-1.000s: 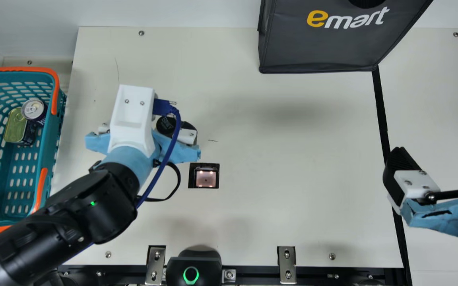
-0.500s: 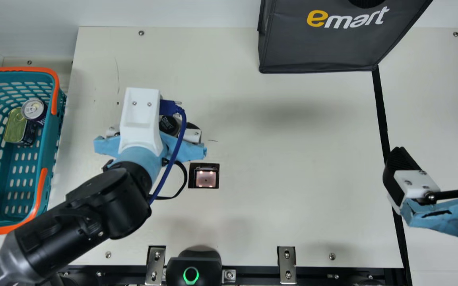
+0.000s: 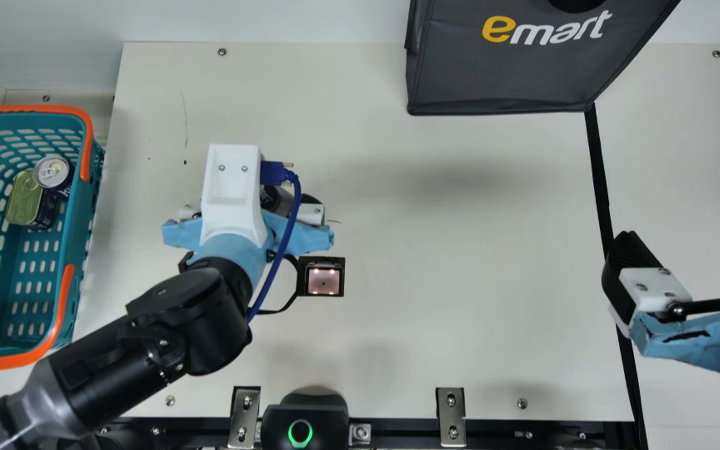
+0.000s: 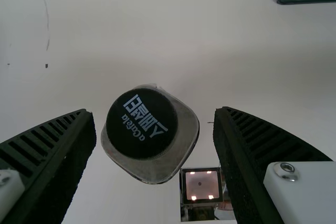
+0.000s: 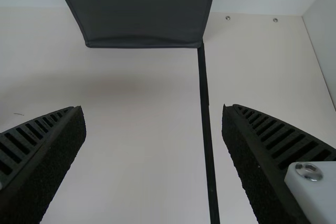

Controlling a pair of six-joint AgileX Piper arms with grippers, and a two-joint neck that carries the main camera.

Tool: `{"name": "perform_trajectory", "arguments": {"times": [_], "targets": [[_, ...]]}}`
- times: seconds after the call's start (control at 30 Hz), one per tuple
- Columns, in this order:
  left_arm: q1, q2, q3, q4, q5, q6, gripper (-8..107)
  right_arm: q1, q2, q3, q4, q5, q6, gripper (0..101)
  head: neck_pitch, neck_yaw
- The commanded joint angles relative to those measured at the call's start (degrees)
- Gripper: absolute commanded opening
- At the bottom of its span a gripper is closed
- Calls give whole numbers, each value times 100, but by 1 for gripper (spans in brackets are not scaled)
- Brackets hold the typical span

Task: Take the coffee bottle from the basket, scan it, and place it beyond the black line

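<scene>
Cream table [image 3: 460, 300] between scanner [image 3: 324, 281] and line [image 3: 598, 175]

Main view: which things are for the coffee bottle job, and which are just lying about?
For the job:
- coffee bottle
- left tool, at the bottle
- scanner
- black line
- basket

Just lying about:
- silver-topped can and green-topped tin, in the basket
- dark bag

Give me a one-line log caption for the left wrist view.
Coffee bottle, cap toward the camera, between the parted fingers of the left end effector, lit scanner close by.
</scene>
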Motion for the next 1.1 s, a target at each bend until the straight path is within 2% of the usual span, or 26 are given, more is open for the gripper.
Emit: {"name": "perform_trajectory", "arguments": {"times": [0.0,0.17,0.57,1.07], "targets": [[-1,15,14,38,-44,-28,90,0,0,0,0,0,0,91,-157,9],[39,48,34,108,-138,-62,90,0,0,0,0,0,0,91,-157,9],[185,39,74,98,-302,24,10,0,0,0,0,0,0,91,-157,9],[281,-419,172,-186,-667,1089,10,0,0,0,0,0,0,91,-157,9]]}}
